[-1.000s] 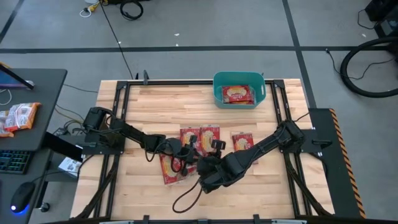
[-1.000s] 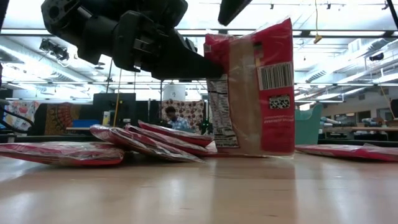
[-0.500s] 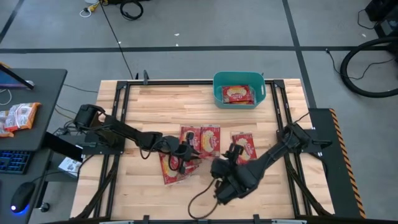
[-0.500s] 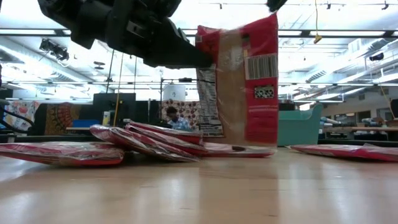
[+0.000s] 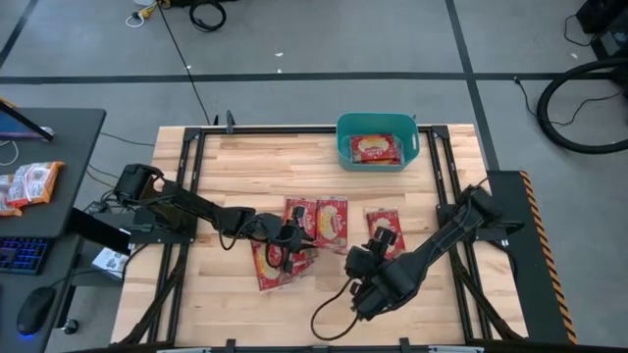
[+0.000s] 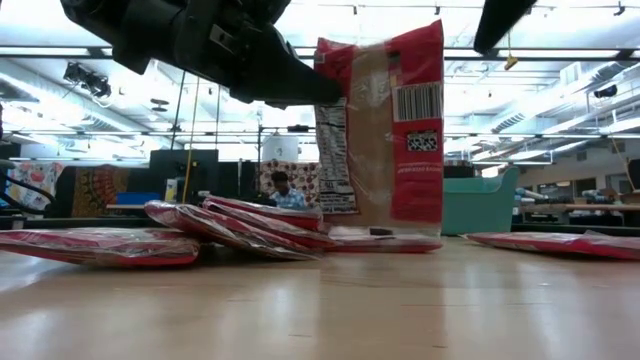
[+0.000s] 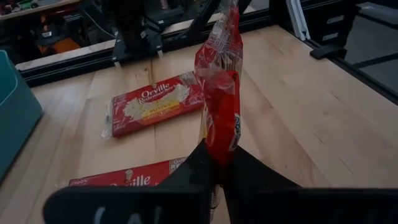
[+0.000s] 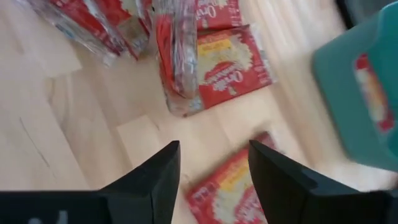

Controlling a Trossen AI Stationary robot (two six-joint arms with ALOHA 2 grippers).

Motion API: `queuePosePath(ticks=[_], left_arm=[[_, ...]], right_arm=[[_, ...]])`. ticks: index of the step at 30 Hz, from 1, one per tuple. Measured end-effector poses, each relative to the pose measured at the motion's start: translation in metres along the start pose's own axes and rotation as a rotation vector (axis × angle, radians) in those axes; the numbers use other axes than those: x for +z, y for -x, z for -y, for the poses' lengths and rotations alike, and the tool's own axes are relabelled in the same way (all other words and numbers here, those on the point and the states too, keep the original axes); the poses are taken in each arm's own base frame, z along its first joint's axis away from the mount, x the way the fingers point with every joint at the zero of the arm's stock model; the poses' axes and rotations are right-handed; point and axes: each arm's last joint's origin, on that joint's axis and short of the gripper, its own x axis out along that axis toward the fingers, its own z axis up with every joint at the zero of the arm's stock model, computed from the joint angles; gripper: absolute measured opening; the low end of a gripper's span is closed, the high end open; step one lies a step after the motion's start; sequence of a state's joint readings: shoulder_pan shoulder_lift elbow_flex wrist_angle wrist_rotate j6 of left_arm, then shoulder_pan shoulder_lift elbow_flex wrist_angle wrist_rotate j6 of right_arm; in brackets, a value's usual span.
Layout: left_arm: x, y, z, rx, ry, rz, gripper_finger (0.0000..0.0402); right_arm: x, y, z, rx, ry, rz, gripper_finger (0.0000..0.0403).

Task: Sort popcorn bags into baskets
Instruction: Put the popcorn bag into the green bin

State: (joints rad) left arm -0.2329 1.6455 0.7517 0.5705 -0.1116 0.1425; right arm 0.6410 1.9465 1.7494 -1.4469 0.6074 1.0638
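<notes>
High view shows me the big wooden counter (image 5: 245, 157) first. At its far edge sits the teal plastic tub (image 5: 378, 140) with one red foil popcorn bag (image 5: 376, 148) inside. More red bags (image 5: 332, 220) lie flat in the middle. My left pincer (image 5: 297, 238) pinches one red bag (image 6: 385, 130) and holds it up on end. My right pincer (image 5: 359, 258) hangs nearby, spread apart, holding nothing.

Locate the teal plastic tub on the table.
In the high view, the teal plastic tub sits at the table's far edge, right of centre, one red foil popcorn packet inside.
</notes>
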Motion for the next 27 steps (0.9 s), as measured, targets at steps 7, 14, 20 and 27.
queuePosePath(ticks=[7,14,20,27], left_arm=[[0.0,0.0,0.0,0.0,0.0,0.003,0.0027],[0.003,0.0,0.0,0.004,0.008,0.027,0.0027],[0.003,0.0,-0.001,0.005,0.017,0.03,0.0027],[0.003,0.0,-0.001,0.005,0.03,0.032,0.0027]], right_arm=[[-0.028,-0.026,0.014,0.182,-0.091,0.116,0.0177],[-0.049,-0.062,0.008,0.266,-0.073,0.283,0.0178],[-0.046,-0.074,0.009,0.234,-0.083,0.349,0.0178],[-0.034,-0.071,0.007,0.237,-0.061,0.441,0.0169]])
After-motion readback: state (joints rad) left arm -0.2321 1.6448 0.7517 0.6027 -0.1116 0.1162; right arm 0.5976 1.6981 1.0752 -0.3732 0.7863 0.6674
